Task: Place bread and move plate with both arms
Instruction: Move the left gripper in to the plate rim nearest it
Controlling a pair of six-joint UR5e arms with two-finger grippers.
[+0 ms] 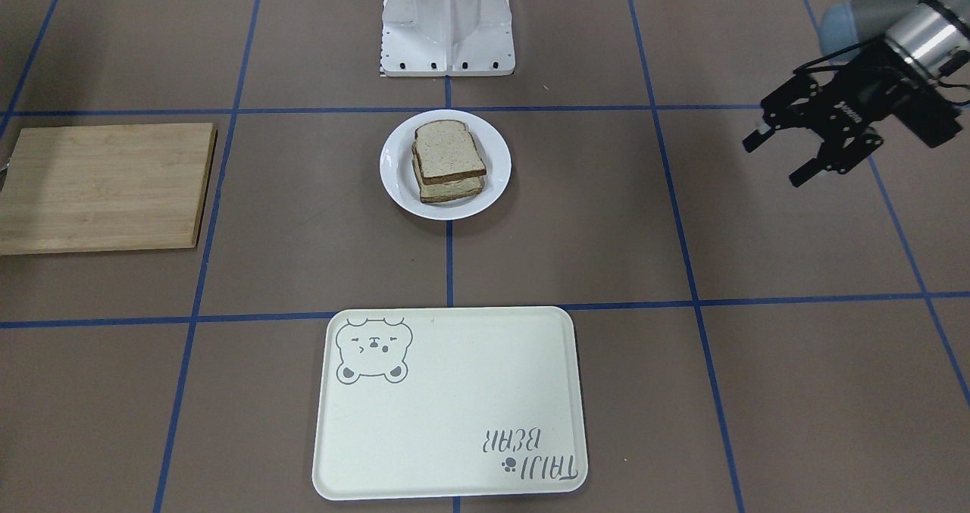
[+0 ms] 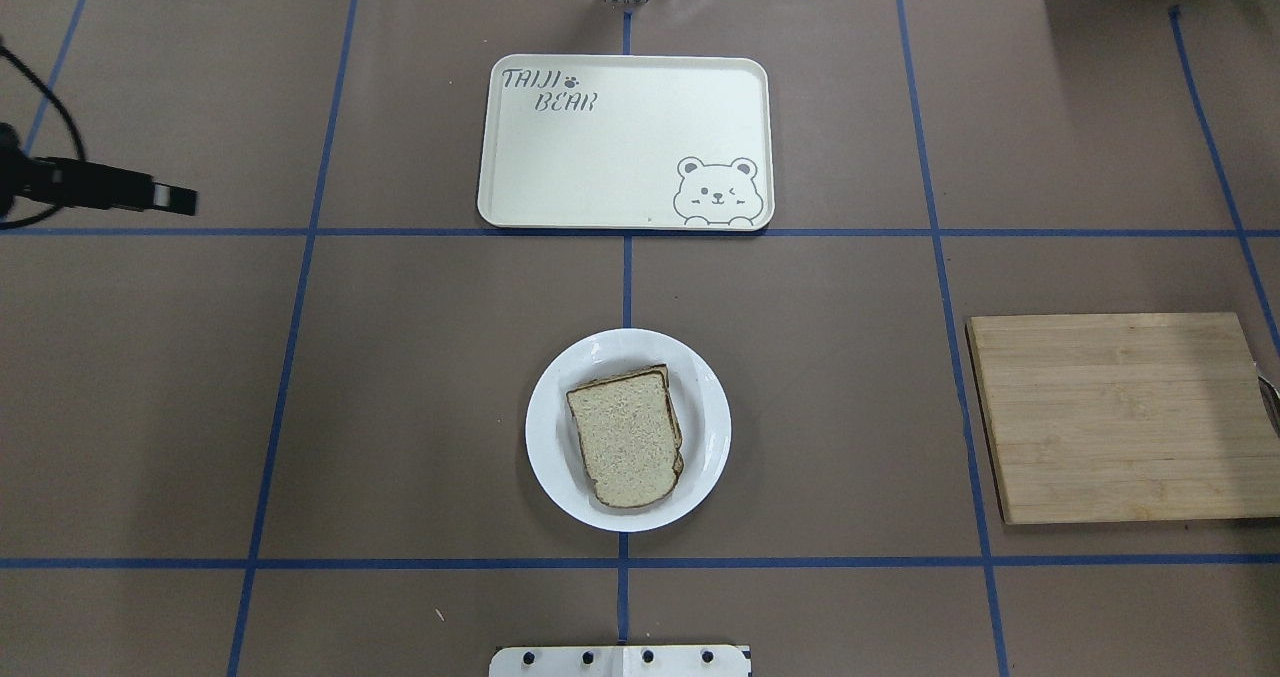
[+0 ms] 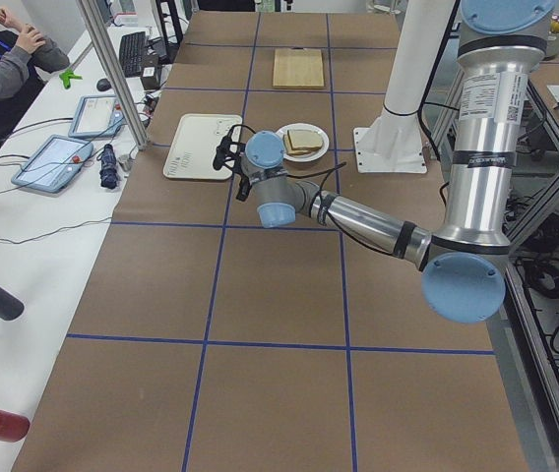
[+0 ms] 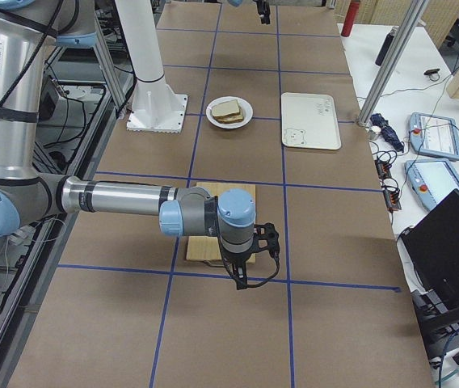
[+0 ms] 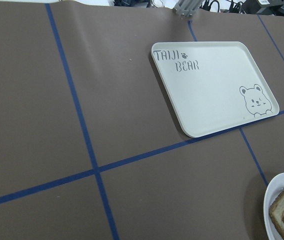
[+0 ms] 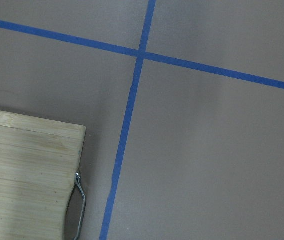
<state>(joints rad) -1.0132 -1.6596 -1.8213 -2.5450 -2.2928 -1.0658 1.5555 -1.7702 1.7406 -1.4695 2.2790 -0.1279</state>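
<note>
The pale speckled, dark-crusted bread slice (image 1: 449,151) sits on the round glossy white plate (image 1: 397,172) near the middle, so placing looks done. My left gripper (image 1: 774,162) hangs with fingers apart; my right gripper (image 4: 241,275) is open too. Next, my left gripper must take the rim.

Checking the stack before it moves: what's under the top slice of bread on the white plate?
A second slice lies under the bread, both on the plate. Anything between them is covered.

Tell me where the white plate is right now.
In the overhead view the plate sits on the centre tape line, bread stacked on it, between the robot base and the bear tray, with the cutting board to its right.
</note>
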